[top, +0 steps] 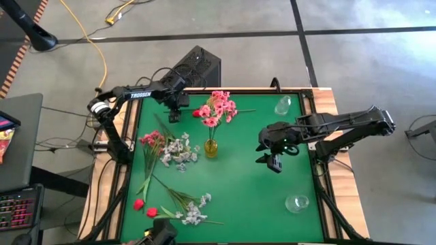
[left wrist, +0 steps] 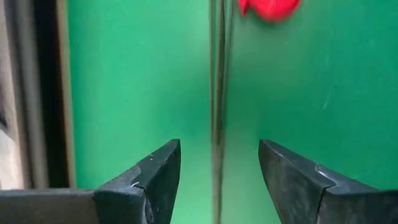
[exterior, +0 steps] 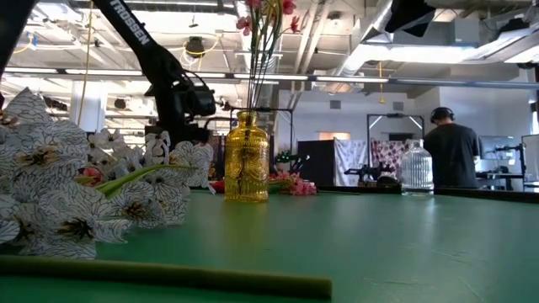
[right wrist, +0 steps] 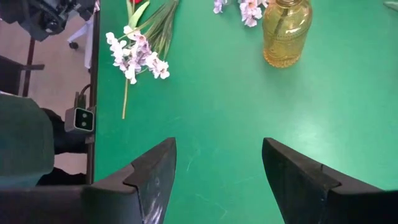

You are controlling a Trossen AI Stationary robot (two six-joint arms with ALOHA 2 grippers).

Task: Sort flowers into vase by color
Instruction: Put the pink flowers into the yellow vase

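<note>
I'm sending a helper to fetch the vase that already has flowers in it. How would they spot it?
On the green table, look near the middle, just left of centre in the high view. The amber glass vase stands there upright, holding pink flowers. The other two vases, near the right edge, are clear and empty.

mat centre [top: 238, 180]: free | left side: flowers [top: 167, 150] (scattered) | middle: amber vase [top: 211, 148]

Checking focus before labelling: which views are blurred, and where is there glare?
Low view: near white blossoms and stem soft, amber vase sharp, ceiling lights bright. Left wrist view: stem and red bud smeared. Right wrist view: crisp.
</note>
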